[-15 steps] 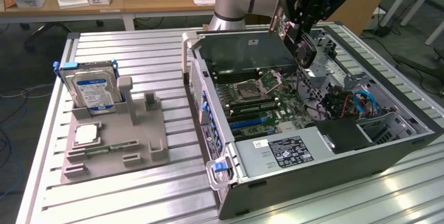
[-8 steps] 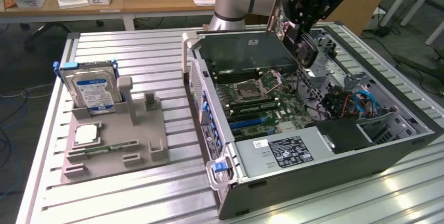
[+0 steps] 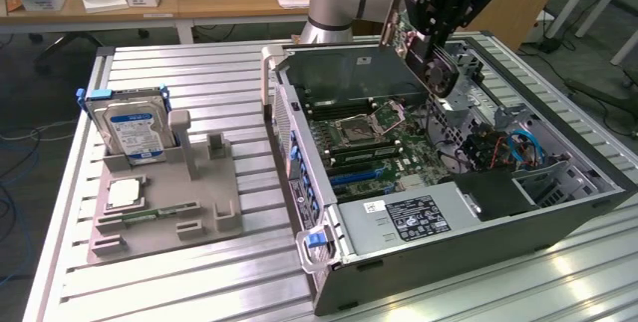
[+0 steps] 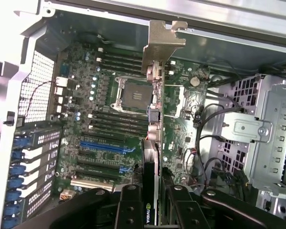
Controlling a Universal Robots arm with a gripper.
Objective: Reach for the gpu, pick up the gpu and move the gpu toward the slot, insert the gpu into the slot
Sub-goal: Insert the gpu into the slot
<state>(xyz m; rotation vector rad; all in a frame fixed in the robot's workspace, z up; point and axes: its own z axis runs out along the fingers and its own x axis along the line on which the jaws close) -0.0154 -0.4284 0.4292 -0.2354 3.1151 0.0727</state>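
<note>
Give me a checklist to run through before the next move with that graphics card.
1. Green graphics card with black round fan gripped by the black pincer: ok.
2. Card hanging clear of the green motherboard: ok.
3. Blue expansion slot unoccupied: ok.
4. Card edge lined up with that slot: cannot tell.
5. Loose black cables clear of the card: cannot tell.
</note>
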